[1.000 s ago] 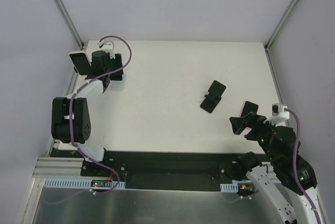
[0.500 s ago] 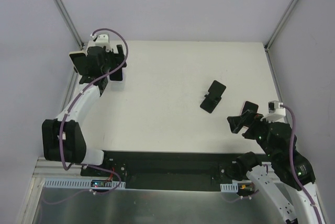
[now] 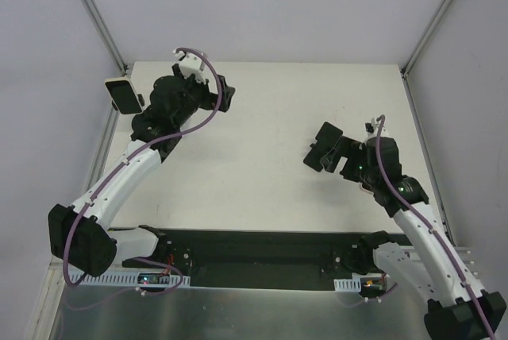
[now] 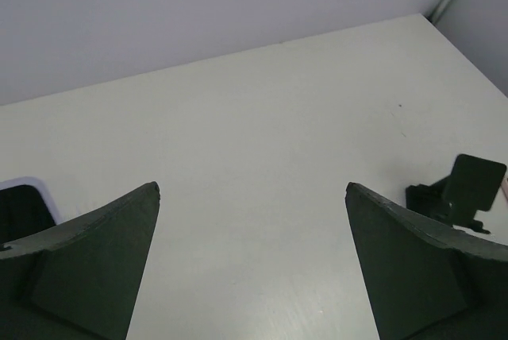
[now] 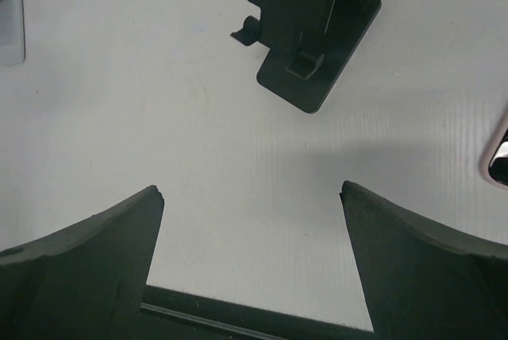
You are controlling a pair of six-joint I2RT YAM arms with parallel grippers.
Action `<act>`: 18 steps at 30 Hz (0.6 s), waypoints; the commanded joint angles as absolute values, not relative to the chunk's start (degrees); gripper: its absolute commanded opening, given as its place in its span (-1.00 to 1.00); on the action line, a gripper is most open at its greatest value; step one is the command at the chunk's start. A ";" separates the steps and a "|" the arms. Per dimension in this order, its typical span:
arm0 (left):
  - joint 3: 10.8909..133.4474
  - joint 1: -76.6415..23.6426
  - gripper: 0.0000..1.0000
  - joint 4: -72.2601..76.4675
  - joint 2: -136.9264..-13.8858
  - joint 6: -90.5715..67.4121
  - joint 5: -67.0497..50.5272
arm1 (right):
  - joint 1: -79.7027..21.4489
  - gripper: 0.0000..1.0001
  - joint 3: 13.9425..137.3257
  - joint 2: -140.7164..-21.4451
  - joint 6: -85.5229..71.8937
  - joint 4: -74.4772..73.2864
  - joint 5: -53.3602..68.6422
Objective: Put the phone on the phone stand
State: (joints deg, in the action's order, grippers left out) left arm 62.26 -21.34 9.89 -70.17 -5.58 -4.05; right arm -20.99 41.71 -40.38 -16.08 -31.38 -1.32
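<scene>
Now, right gripper [image 5: 252,188]: I read the jaws wide apart, with only bare table [image 5: 190,133] between the two fingers. Just beyond the fingertips in the right wrist view stands the black phone stand [image 5: 309,30], its flat foot toward the camera and its back plate rising behind. I see no contact between fingers and stand. In the top view this gripper sits right beside the stand on its right side, partly overlapping it. Left gripper [image 4: 252,187]: jaws also spread, holding nothing, over the far left part of the table and pointing across toward the stand, which shows small at the right edge of its view. The phone [image 3: 121,95], light case and dark screen, lies on the right part of the table, under the right arm and a little to the right of the stand. It is not on the stand
</scene>
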 commanded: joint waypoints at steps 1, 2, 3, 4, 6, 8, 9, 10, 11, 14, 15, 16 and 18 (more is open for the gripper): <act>63.37 -27.31 0.96 9.67 -70.93 -5.01 -7.38 | -12.68 0.93 37.54 -46.57 -19.57 -11.63 12.19; 63.54 -28.55 0.96 9.58 -71.01 -4.40 -8.17 | -7.70 0.93 36.05 -47.97 -21.08 -5.16 18.13; 63.37 -29.43 0.96 9.67 -70.93 -3.96 -8.09 | -5.47 0.98 33.51 -50.42 -22.22 -1.79 20.63; 63.11 -31.10 0.96 9.93 -70.93 -4.30 -7.82 | -3.80 0.93 32.27 -51.23 -22.58 1.81 22.22; 62.41 -32.43 0.96 10.46 -71.54 -6.14 -7.82 | -1.06 0.82 29.81 -53.60 -22.24 9.29 23.72; 62.75 -34.27 0.96 10.55 -72.85 -7.46 -9.13 | -0.18 0.74 29.18 -55.89 -21.97 15.52 25.74; 62.84 -34.80 0.96 10.63 -73.30 -8.08 -10.62 | -0.18 0.69 29.09 -58.51 -21.62 16.95 25.93; 62.93 -35.07 0.96 10.63 -73.65 -8.78 -11.42 | -0.18 0.66 29.09 -59.84 -21.45 18.18 25.84; 63.10 -35.42 0.96 10.72 -74.17 -9.40 -12.30 | -0.18 0.55 29.27 -61.42 -20.92 20.37 25.84; 63.28 -35.86 0.94 10.64 -74.18 -10.89 -13.18 | -0.09 0.34 29.88 -66.96 -21.00 25.90 27.85; 63.19 -35.77 0.94 10.72 -74.18 -11.07 -13.01 | -0.09 0.29 29.97 -68.89 -21.44 27.23 28.12; 63.28 -35.86 0.94 10.72 -74.01 -10.99 -13.01 | -0.17 0.22 30.58 -70.04 -21.36 28.46 28.39; 63.28 -35.95 0.94 10.64 -73.92 -10.90 -13.09 | -0.09 0.13 31.02 -72.58 -21.53 28.65 28.65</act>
State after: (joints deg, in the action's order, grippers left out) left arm 62.22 -35.33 8.86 -74.85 -9.28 -11.20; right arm -0.43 28.69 -69.25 -21.08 19.03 25.21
